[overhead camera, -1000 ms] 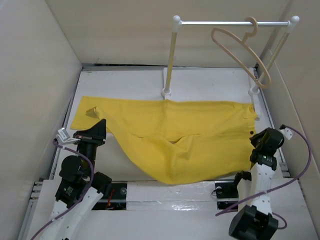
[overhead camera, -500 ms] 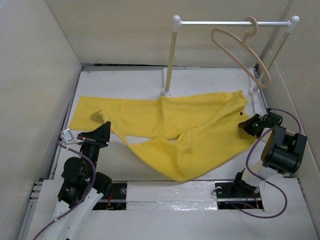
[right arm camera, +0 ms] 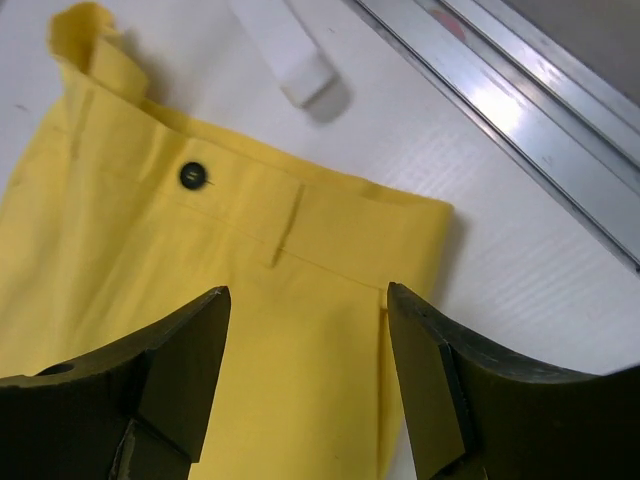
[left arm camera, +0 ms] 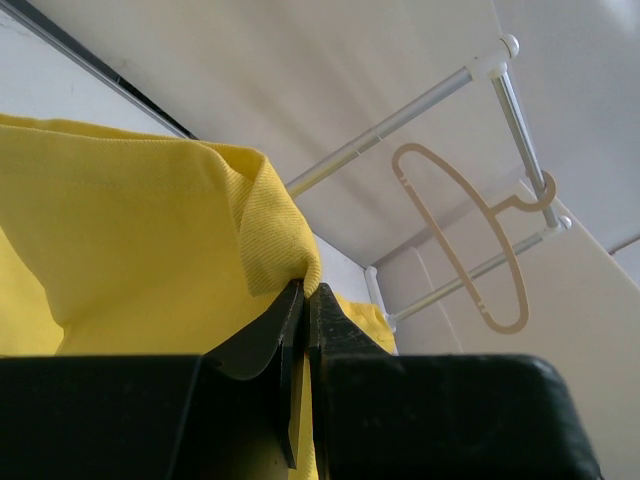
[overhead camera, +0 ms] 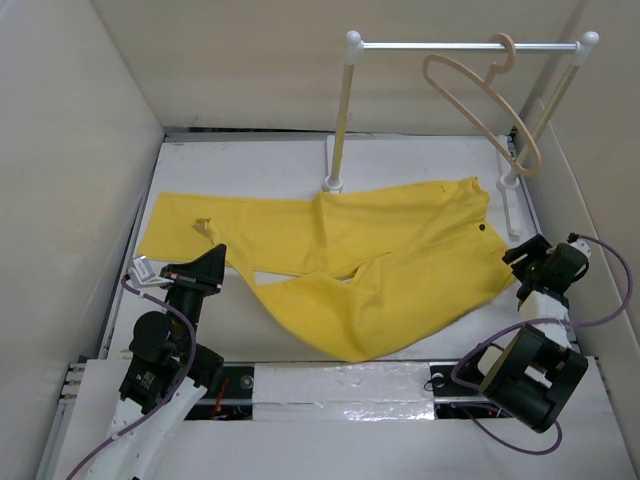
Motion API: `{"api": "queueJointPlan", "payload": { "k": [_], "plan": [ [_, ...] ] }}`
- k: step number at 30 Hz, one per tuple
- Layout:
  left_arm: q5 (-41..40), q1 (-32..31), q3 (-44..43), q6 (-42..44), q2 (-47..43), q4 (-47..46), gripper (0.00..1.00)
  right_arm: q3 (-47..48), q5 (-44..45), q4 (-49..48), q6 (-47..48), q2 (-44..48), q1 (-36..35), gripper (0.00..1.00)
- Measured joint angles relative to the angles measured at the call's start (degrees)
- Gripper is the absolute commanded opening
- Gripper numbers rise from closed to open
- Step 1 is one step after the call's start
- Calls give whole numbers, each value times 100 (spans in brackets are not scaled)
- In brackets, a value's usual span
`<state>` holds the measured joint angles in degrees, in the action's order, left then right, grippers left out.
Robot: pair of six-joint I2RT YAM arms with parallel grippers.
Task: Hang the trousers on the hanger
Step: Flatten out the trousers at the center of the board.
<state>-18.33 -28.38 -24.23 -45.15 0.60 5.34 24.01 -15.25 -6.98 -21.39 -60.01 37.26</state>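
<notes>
The left fingers [left arm camera: 262, 340] are pressed together, a fold of the trousers [left arm camera: 130, 230] pinched at their tips, the left arm [overhead camera: 155, 345] folded low behind them. The right fingers [right arm camera: 175, 350] stand wide apart with nothing between them, tips angled downward, the right arm [overhead camera: 535, 370] doubled back behind them.

left wrist: cropping trousers [left arm camera: 120, 230] at left edge, hiding lower cloth behind left gripper [left arm camera: 305, 295] | right wrist: cropping trousers at left and bottom, clipping right gripper [right arm camera: 308, 300] at bottom | top: cropping left arm [overhead camera: 150, 370] at bottom

no readable text, labels or numbers
</notes>
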Motion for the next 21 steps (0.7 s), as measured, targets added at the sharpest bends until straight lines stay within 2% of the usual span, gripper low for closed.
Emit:
{"api": "queueJointPlan", "payload": {
  "k": [7,11,13,14,16,19,21],
  "plan": [
    [-7,0,0,-17,0,2,0,-26,463,485,-26,-533,20,67],
    [-33,0,0,-35,0,7,0,313,435,629,-28,-1161,20,63],
    [-70,0,0,-42,0,9,0,560,369,643,-26,-1523,20,44],
    [-96,0,0,-46,0,9,0,656,354,647,-39,-1655,20,27],
    [-155,0,0,-59,0,11,0,745,365,660,-72,-1740,26,0],
    [-232,0,0,-83,0,17,0,769,492,940,-79,-1462,87,0],
    [-310,0,0,-111,0,17,0,767,610,1318,-42,-933,219,0]
  ]
}}
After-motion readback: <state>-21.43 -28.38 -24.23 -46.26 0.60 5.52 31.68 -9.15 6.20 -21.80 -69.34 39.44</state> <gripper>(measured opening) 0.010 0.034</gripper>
